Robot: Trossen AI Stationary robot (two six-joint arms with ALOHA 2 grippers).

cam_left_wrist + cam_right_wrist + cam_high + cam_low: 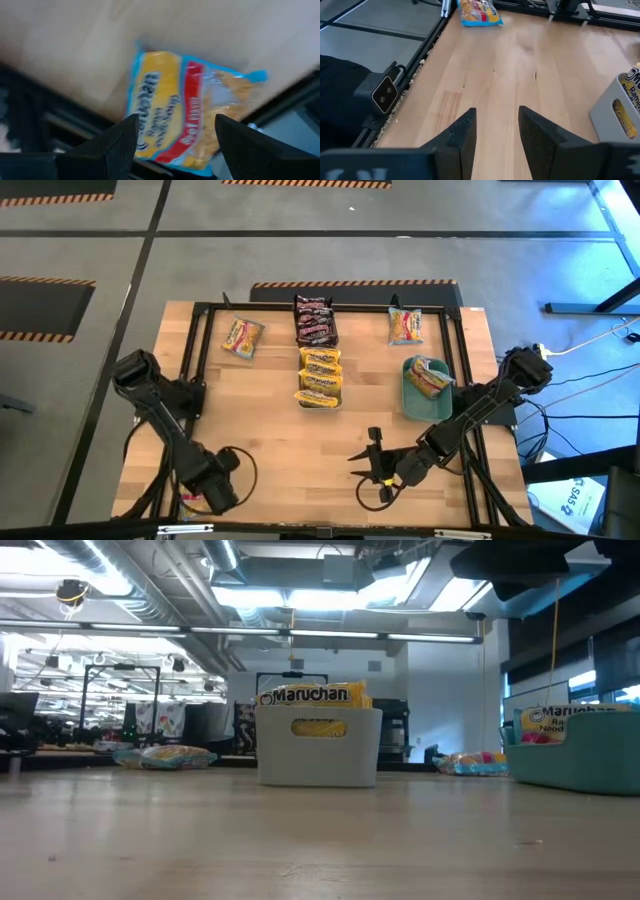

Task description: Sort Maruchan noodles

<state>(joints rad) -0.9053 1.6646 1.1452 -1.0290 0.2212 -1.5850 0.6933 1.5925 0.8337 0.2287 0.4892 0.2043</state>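
An orange-yellow Maruchan packet (175, 110) with blue edges and a red stripe lies flat at the table's near left corner (190, 502). My left gripper (175, 132) hangs over it, pointing down, open, a finger on either side and apart from it; in the high view it is (207, 490). My right gripper (496, 127) is open over bare wood near the front middle (368, 465), with nothing between its fingers. Other packets lie at the far left (243, 337) and far right (405, 326).
A dark bin (314, 322) holds brown packets. Before it, a white bin (320, 377) holds yellow ones. A teal bin (420, 405) on the right holds one packet. A black frame (190, 380) runs round the table. Bare wood lies between the arms.
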